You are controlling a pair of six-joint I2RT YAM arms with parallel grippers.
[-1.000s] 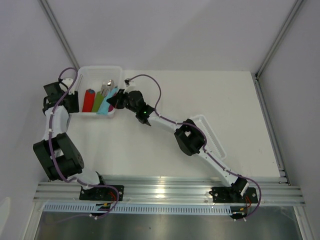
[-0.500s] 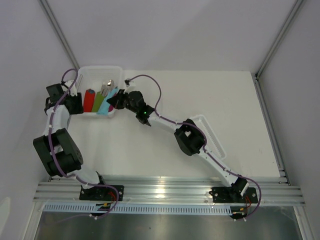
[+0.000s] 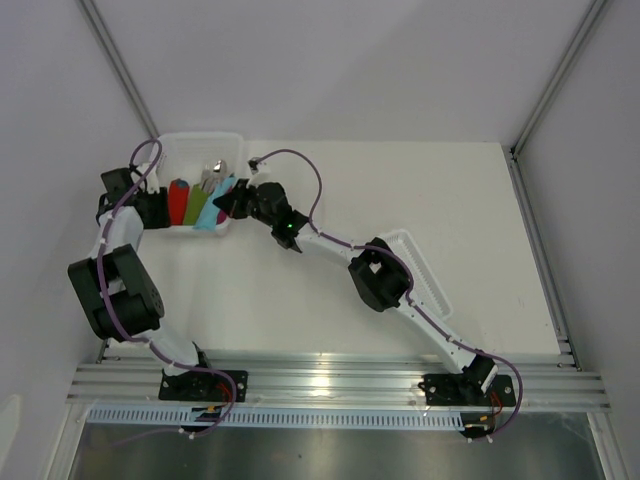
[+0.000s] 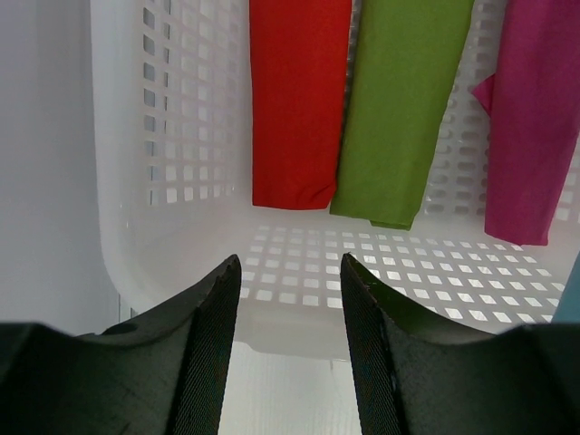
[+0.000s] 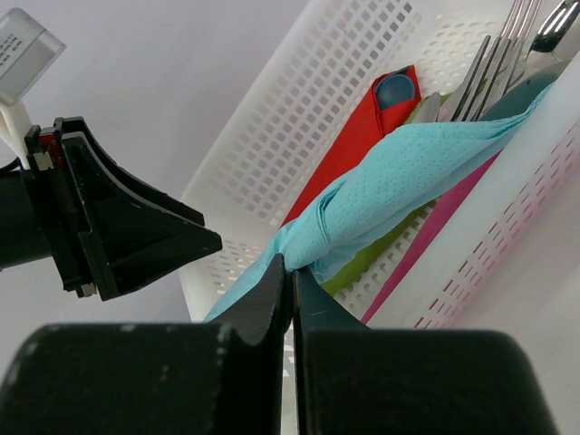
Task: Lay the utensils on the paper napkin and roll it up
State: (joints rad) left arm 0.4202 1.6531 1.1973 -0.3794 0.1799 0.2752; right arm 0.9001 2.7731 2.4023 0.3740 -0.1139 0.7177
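**Right hand** (image 5: 290,281): fingers pressed together, pinching a fold around the middle of the paper napkin (image 5: 399,181).

**Paper napkin:** teal and rolled. It is inside the white basket (image 5: 299,100) at the far left of the worktop (image 3: 400,200), and lies on the pink roll (image 5: 426,245) and green roll (image 4: 399,100). Its long axis runs across the right hand's pointing direction, toward the basket's far wall, roughly parallel to its neighbours.

**Utensils** (image 5: 498,54): fork tines and a spoon bowl show at the roll's far end. Which belong to this roll cannot be told.

**Left hand** (image 4: 292,267): fingers partway spread, holding nothing, at the basket's near-left wall. The red roll (image 4: 294,100) and the green roll lie between it and the teal roll.

**Assessment:** the right arm is the nearer and already grips the roll. Letting go and backing off to the right, across that axis, looks like the remaining move.
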